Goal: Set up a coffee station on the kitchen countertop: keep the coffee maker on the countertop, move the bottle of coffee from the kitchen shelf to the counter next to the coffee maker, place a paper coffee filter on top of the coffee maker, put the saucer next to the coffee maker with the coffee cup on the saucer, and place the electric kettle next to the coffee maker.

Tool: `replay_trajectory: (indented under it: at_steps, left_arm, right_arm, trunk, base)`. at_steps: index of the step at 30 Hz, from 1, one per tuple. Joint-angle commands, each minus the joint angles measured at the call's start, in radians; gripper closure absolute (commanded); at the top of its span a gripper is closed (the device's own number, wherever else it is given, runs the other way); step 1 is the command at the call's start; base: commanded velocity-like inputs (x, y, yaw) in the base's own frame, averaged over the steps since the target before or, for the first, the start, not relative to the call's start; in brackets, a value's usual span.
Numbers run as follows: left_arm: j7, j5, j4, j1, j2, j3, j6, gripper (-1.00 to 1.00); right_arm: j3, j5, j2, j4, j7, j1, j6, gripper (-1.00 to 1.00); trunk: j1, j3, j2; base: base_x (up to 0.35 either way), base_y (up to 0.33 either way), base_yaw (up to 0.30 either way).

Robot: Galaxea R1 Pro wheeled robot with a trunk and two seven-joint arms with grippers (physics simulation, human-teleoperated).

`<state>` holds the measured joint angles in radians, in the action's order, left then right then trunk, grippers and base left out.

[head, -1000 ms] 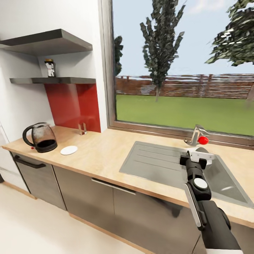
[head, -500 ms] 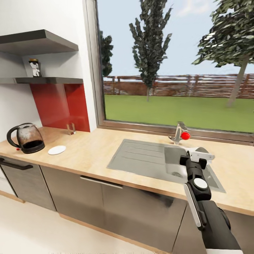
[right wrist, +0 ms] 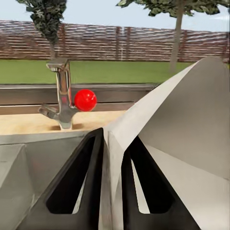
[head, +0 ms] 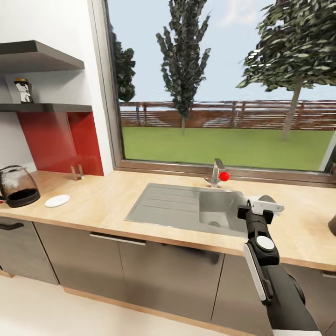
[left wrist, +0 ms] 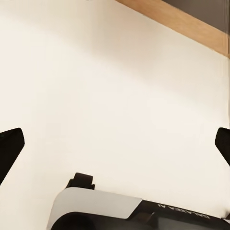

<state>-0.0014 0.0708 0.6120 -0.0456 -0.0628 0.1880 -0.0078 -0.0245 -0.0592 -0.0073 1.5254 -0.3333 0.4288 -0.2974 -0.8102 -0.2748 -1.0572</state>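
Observation:
My right gripper [head: 262, 208] hangs over the sink, shut on the white paper coffee filter [head: 264, 203]. In the right wrist view its fingers [right wrist: 79, 182] pinch the filter's [right wrist: 182, 120] folded edge. My left gripper [left wrist: 115, 148] is open over pale floor. The glass electric kettle [head: 17, 185] stands at the far left of the light-wood countertop [head: 112, 198], with the white saucer [head: 57, 200] beside it. The bottle of coffee [head: 23, 90] sits on the shelf. The coffee cup is out of view. I cannot tell whether a dark shape [head: 332, 225] at the right edge is the coffee maker.
A steel sink [head: 172, 205] with a drainer is set into the counter below the window. Its faucet [head: 215, 171] carries a red knob [head: 224, 176]. A small metal stand [head: 77, 171] sits by the red backsplash. Grey cabinet fronts run below.
The camera has swung to the right, so kettle, saucer, shelf and sink sit further left in the picture. The right arm keeps its place in view, still holding the filter.

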Motion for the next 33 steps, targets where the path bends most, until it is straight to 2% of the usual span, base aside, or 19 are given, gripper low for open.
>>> replay_trajectory:
  at_steps: [1,6,18,33]
  left_arm:
    - [0.000,0.007,0.002,0.000,-0.001,0.002,-0.001,-1.00]
    - [0.000,0.007,0.002,0.000,0.000,0.000,-0.001,-1.00]
    - [0.000,0.006,0.001,0.000,-0.001,-0.005,0.000,-1.00]
    - [0.001,0.007,0.001,0.000,0.000,0.002,0.000,-1.00]
  right_arm:
    - [0.001,-0.004,0.000,0.001,-0.005,-0.001,-0.007,1.00]
    - [0.001,-0.004,0.000,0.001,-0.005,-0.008,-0.007,1.00]
    - [0.001,-0.004,0.000,0.001,-0.006,-0.011,-0.006,1.00]
    - [0.005,-0.002,0.000,0.001,-0.004,-0.018,-0.008,1.00]
  trunk:
    - [0.000,0.000,-0.001]
    - [0.000,0.002,-0.001]
    - [0.000,0.003,-0.001]
    - [0.000,0.003,-0.001]
  base:
    - [-0.004,-0.003,-0.233]
    - [-0.089,-0.081,-0.168]
    - [-0.182,-0.212,-0.016]
    - [-0.030,-0.088,0.000]
